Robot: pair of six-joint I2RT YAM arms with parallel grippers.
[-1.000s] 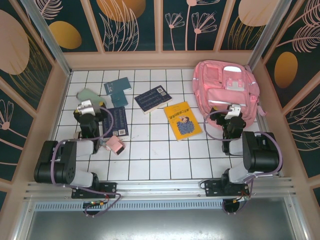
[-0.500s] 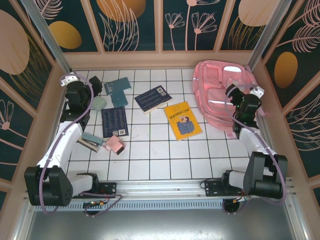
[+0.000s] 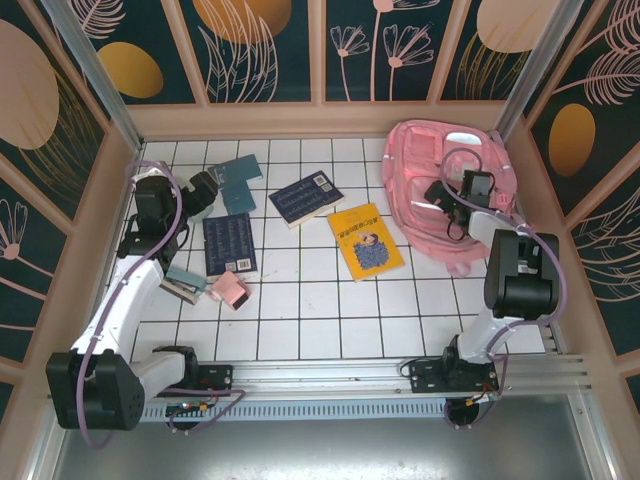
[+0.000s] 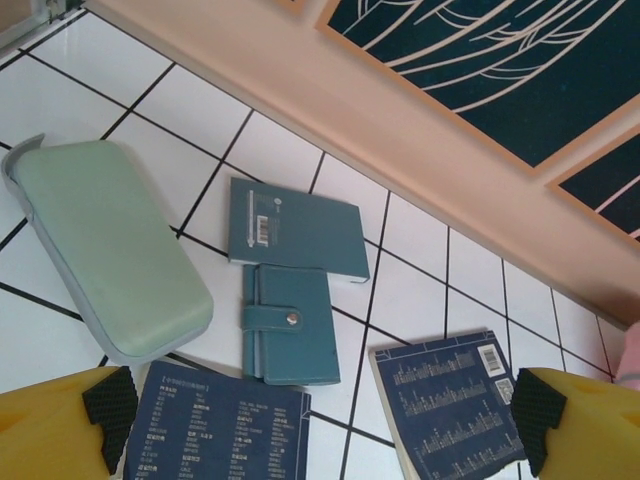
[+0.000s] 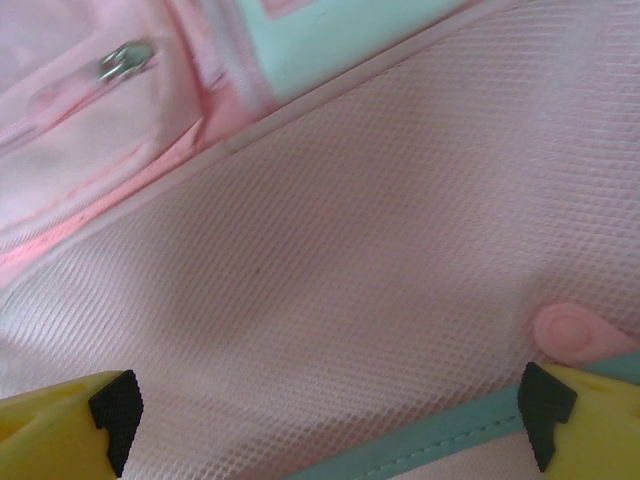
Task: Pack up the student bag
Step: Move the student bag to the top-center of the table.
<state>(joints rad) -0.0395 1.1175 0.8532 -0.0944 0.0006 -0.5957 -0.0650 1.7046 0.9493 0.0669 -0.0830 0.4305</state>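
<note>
A: Where did the student bag (image 3: 420, 165) lie?

B: Flat, front up, in the far right corner of the counter (image 3: 300, 310), close to the walls. Nothing was seen going into it. From above I could not make out whether the main zip was open. Probably shut, but the right arm covered part of it.

A: And the things to pack?

B: All out on the tiles, none in the bag.
- Yellow book (image 3: 365, 240) lay nearest the bag, then a dark blue book (image 3: 305, 197), with a second dark blue book (image 3: 230, 243) further left.
- Teal booklet (image 4: 295, 232) and teal snap wallet (image 4: 290, 325) were touching, with a mint green case (image 4: 110, 260) just beside them.
- Small pink box (image 3: 232, 290) and a grey-green slab (image 3: 183, 283) sat nearer the left arm's base.

A: End effectors?

B: Left end effector (image 4: 322, 412) was spread wide and empty, hovering over the wallet, with a dark book on either side of it. Right end effector (image 5: 330, 405) was equally wide and empty, close over the bag's pink mesh fabric. A zip pull (image 5: 125, 60) showed up and to the left in its view.

A: Progress, then?

B: Judged to be at the very start. Nothing was packed. Opening the bag, if it needed it, and loading every item were left to do.
</note>
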